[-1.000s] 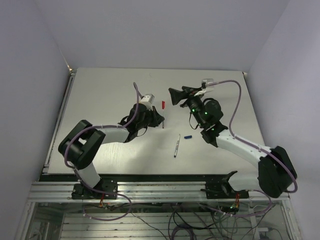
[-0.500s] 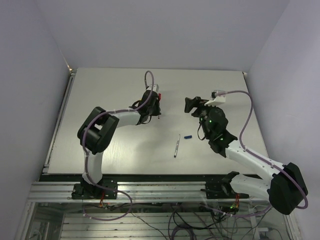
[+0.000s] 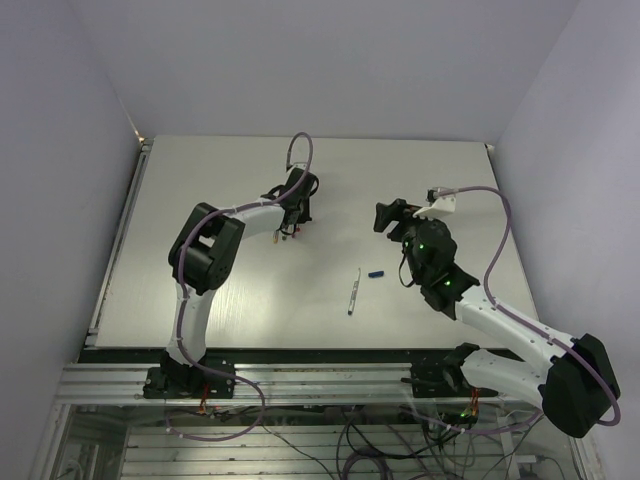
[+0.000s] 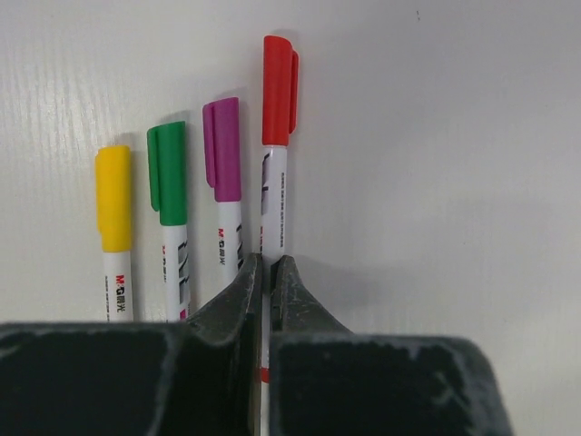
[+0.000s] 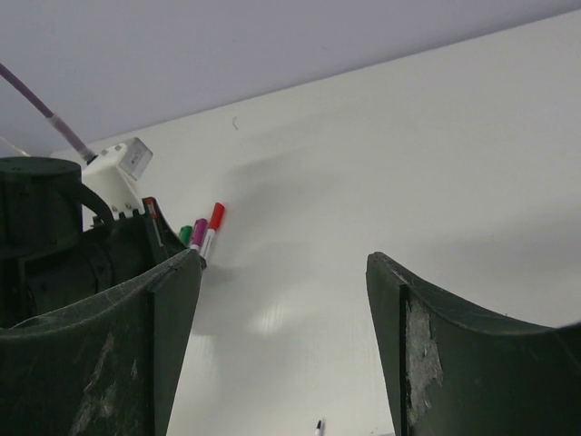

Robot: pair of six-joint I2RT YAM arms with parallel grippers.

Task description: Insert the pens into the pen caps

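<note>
In the left wrist view, four capped pens lie side by side with white barrels: yellow (image 4: 113, 195), green (image 4: 167, 173), purple (image 4: 222, 150) and red (image 4: 277, 91). My left gripper (image 4: 267, 265) is shut on the red pen's barrel; its cap reaches further out than the others. From above, the left gripper (image 3: 296, 215) is over this row at the table's far middle. An uncapped pen (image 3: 354, 291) lies at mid-table with the blue cap (image 3: 375, 273) just to its right. My right gripper (image 3: 384, 215) is open and empty, above the table beyond them.
The right wrist view shows the left arm's wrist (image 5: 73, 245) at its left, with the red cap (image 5: 216, 214), purple cap (image 5: 199, 231) and green cap (image 5: 185, 233) beside it. The tip of the uncapped pen (image 5: 319, 425) is at the bottom edge.
My left gripper has carried the red capped pen down and left, to the row of capped pens. My right gripper has drawn back to the right and nearer, away from the left one.
</note>
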